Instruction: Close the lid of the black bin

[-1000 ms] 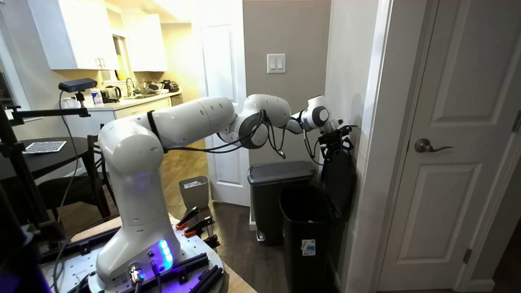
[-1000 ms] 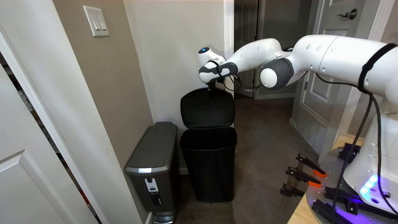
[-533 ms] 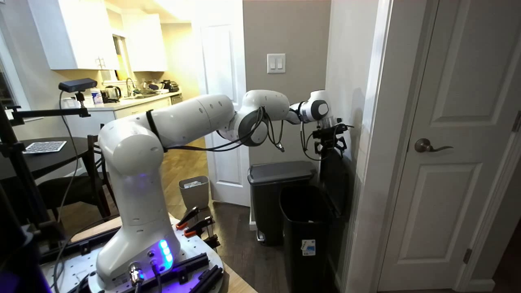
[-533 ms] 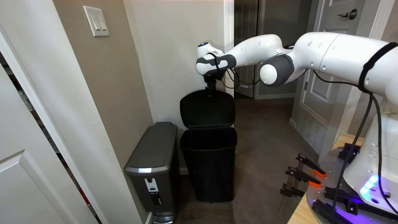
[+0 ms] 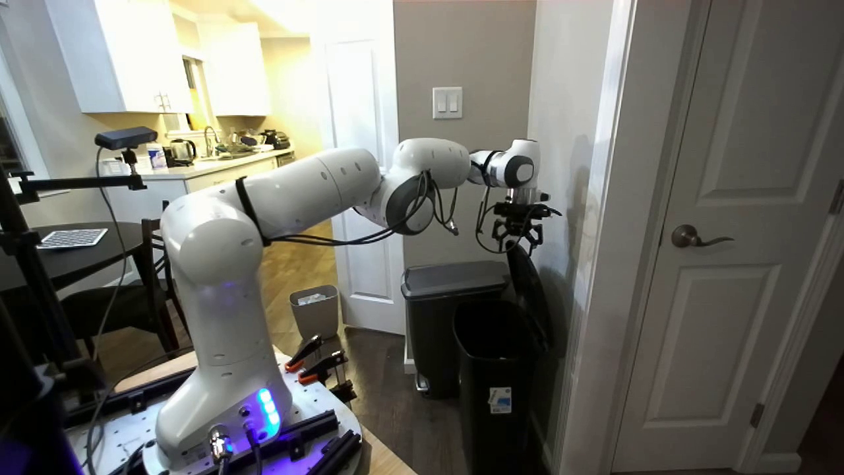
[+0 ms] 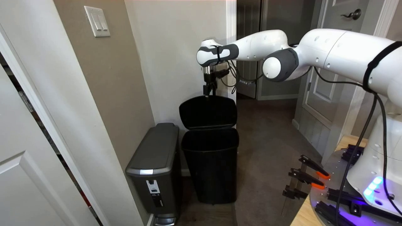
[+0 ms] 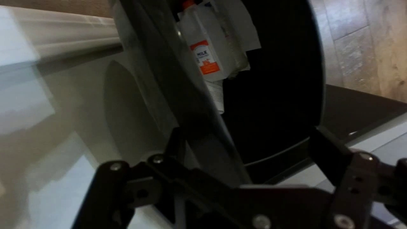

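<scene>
One gripper (image 7: 249,138), spread wide and pointing down, not clamped on anything; the free edge of the lid (image 5: 527,284) sits between its fingers (image 7: 332,154). Lid is directly under the gripper, up on its hinge and partly tipped away from the wall (image 6: 179,62) behind. Below stands the black bin (image 6: 210,179), mouth uncovered, milk jug (image 7: 211,47) visible inside. Lower and off to one side: grey bin (image 6: 154,147), looks irrelevant.

Likely reason for the straddle: wall-side finger goes behind the lid to push it over, so no pinch needed. Actual contact of that finger: can't confirm. Downward aim probably keeps it hooked past the edge.

Vs. a second ago: gripper has come away from the wall and swung from slanted to near vertical; lid leans farther toward the mouth. Both bins: no visible shift. Lid not down yet.
</scene>
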`<state>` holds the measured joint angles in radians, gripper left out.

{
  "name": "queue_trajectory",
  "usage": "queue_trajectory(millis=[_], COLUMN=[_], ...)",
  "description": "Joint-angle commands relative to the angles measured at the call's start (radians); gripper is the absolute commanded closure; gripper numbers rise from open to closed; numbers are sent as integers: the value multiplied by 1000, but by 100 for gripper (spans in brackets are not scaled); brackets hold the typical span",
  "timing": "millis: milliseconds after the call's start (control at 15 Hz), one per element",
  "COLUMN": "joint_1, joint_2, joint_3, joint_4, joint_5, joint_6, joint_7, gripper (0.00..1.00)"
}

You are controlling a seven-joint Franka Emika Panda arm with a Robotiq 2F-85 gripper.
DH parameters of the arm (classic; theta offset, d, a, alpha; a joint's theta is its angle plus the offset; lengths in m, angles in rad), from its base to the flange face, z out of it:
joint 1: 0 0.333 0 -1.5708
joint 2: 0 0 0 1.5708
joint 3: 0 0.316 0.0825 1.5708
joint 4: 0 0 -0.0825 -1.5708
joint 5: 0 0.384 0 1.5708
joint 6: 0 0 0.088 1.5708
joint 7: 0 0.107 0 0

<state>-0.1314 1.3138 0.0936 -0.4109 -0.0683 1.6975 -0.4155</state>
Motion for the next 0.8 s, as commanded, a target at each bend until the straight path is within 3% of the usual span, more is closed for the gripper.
queue_trajectory(millis=[0, 667, 733], joint_1=[-30, -71, -42], joint_2=[-48, -44, -4], joint_3=[62, 164, 132], joint_4=[-69, -72, -7], joint_5=[84, 258, 216], joint_6=[-81, -282, -254], joint_7=[51, 333, 280], gripper=[0, 0, 0])
